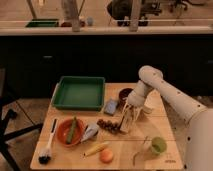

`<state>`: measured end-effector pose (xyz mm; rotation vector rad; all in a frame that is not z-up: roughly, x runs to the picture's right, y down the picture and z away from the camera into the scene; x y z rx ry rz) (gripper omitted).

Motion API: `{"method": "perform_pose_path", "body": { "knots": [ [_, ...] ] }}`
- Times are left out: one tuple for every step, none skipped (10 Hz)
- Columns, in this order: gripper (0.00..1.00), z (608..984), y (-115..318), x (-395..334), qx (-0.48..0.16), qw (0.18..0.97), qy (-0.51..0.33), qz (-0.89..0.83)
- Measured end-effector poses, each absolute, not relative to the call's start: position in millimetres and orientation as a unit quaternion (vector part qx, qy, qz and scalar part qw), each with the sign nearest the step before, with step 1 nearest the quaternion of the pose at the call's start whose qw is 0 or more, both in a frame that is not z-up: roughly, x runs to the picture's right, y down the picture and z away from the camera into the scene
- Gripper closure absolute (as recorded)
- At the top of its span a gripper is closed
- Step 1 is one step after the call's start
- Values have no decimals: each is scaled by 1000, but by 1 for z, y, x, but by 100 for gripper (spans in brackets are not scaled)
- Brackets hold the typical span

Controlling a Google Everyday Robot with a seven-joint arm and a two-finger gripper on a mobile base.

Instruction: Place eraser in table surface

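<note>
My gripper (pixel 127 120) points down over the pale wooden table surface (pixel 165 125), just right of the dark reddish grapes (pixel 107 125). A small dark brown bowl lies on the table behind my arm, right of the green tray, partly hidden by the wrist. I cannot tell whether anything is held between the gripper's tips. The blue-grey block (pixel 111 106) lies just left of my wrist.
A green tray (pixel 79 93) stands at the back left. An orange bowl with a green vegetable (pixel 71 132), a brush (pixel 48 148), a banana (pixel 96 148), an orange fruit (pixel 106 156) and a green cup (pixel 158 145) lie along the front.
</note>
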<state>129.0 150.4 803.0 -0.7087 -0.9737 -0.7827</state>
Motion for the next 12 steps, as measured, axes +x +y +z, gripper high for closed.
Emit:
{"method": "perform_pose_path", "body": {
  "knots": [
    [100, 802, 154, 130, -329, 752, -447, -357],
    [100, 801, 157, 131, -332, 752, -446, -354],
    [100, 799, 159, 133, -334, 753, -444, -353],
    [100, 798, 162, 135, -338, 754, -442, -350],
    [100, 796, 164, 137, -341, 754, -441, -348],
    [100, 794, 166, 139, -344, 754, -439, -346],
    [100, 793, 169, 141, -348, 754, -438, -344],
    [100, 793, 172, 143, -351, 755, -437, -341],
    [100, 792, 174, 145, -353, 755, -436, -339],
    [100, 792, 177, 148, -356, 756, -435, -335],
    [98, 791, 179, 150, -358, 758, -434, -330],
    [90, 792, 180, 152, -359, 760, -433, -326]
  ]
}}
